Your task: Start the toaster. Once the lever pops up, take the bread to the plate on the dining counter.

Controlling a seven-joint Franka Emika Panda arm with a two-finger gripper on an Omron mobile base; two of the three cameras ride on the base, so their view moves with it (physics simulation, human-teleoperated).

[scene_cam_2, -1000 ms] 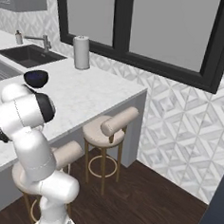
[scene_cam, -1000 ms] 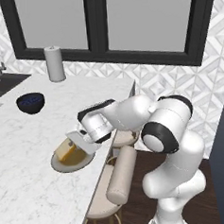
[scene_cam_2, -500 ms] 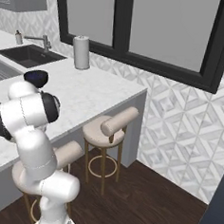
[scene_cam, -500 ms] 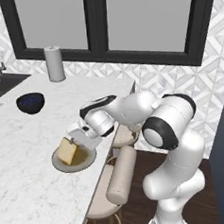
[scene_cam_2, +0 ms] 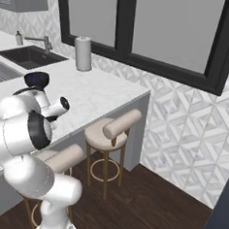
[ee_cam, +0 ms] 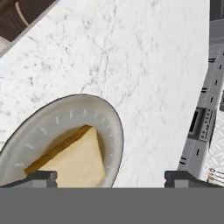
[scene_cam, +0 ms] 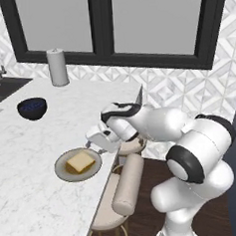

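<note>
The bread [scene_cam: 82, 162] lies flat in the plate [scene_cam: 63, 172], golden crust at its edges and a paler face up; the plate sits on the dining counter [scene_cam: 31, 211], close to the counter's right-hand edge, just above the padded stools; in the hand view the bread [ee_cam: 78, 162] fills the lower part of the plate [ee_cam: 65, 114], one corner pointing up toward the rim, and white veined marble [ee_cam: 144, 65] spreads beyond it; the gripper [scene_cam: 93, 143] hangs just right of the plate and slightly above it, at the counter's edge; in the hand view its two dark fingertips [ee_cam: 38, 178] stand far apart at the bottom of the picture, one over the plate's lower rim and the other out over bare marble, so the gripper [ee_cam: 111, 179] is spread wide with nothing between the jaws; the bread is free of it; farther left on the counter a dark blue bowl [scene_cam: 32, 108] rests well apart from the plate; at the far side, against the patterned wall under the black-framed window, a paper towel roll [scene_cam: 57, 67] stands upright; from the right base view the same roll [scene_cam_2: 83, 53] shows near the sink [scene_cam_2: 24, 57] and its tap, the bowl [scene_cam_2: 36, 78] peeks over the arm's shoulder, and two round stools [scene_cam_2: 107, 135] with cushioned backs line the counter's near side over a dark wood floor.
</note>
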